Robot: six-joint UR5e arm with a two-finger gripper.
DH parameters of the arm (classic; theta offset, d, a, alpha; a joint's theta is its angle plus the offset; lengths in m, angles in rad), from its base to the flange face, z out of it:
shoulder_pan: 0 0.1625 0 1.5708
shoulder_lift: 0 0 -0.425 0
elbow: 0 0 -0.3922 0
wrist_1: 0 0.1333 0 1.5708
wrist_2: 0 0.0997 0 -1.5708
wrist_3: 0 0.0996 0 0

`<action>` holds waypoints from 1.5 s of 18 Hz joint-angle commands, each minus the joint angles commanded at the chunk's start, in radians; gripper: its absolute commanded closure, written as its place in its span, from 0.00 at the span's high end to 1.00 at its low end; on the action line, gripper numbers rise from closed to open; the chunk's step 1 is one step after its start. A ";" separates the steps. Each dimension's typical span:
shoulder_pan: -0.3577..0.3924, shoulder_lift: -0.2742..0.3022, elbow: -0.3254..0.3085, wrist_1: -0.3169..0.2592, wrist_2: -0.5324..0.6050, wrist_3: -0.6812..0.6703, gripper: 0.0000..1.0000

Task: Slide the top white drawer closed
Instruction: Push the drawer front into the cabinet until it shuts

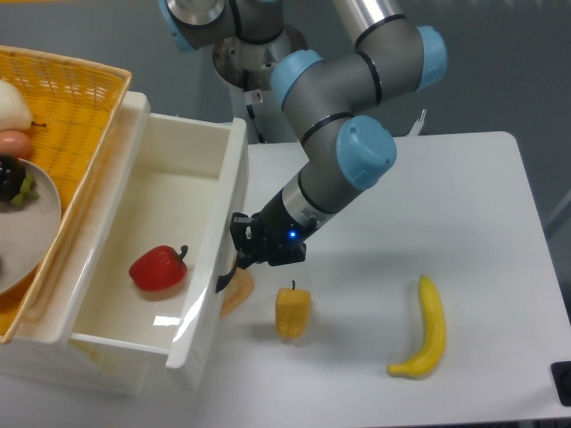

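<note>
The top white drawer [234, 192] stands pulled out toward the right, with its front panel facing the table. A red bell pepper [158, 268] lies inside it. The drawer's curved black handle [226, 275] shows low on the front panel. My gripper [241, 241] is at the outer face of the front panel, just above the handle, its black fingers against or very near the panel. The dark fingers merge with the handle, so I cannot tell whether they are open or shut. The lower drawer is hidden beneath the open one.
A yellow wicker basket [85, 85] with a plate and fruit sits on the cabinet at the left. On the table lie an orange piece [237, 291] by the drawer front, a yellow bell pepper [293, 312] and a banana [425, 330].
</note>
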 joint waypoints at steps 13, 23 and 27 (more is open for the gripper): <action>-0.069 0.031 -0.002 -0.015 0.002 -0.046 0.16; -0.117 0.035 -0.002 -0.012 0.003 -0.081 0.16; -0.135 0.034 -0.002 -0.012 0.006 -0.087 0.16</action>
